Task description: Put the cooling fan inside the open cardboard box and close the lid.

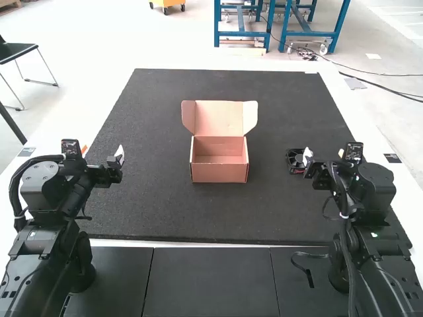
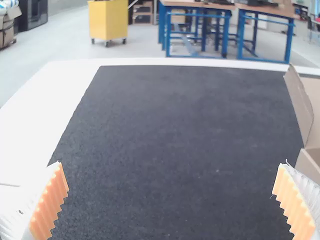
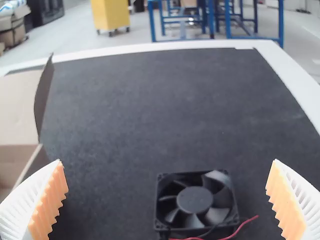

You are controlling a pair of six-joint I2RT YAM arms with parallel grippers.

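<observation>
A small brown cardboard box [image 1: 219, 155] stands open in the middle of the black mat, its lid [image 1: 219, 117] raised at the far side. The black cooling fan [image 1: 297, 160] lies flat on the mat to the box's right, a red wire trailing from it. My right gripper [image 1: 308, 162] is open well above the mat; in the right wrist view the fan [image 3: 197, 205] lies between its white ribbed fingers [image 3: 42, 200]. My left gripper [image 1: 119, 158] is open at the mat's left side, well away from the box, with nothing between its fingers [image 2: 47, 202]. The box's side [image 2: 305, 120] shows there.
The black mat [image 1: 152, 198] covers most of the white table [image 1: 92, 86], with bare mat all around the box. Both arm bases stand at the near edge.
</observation>
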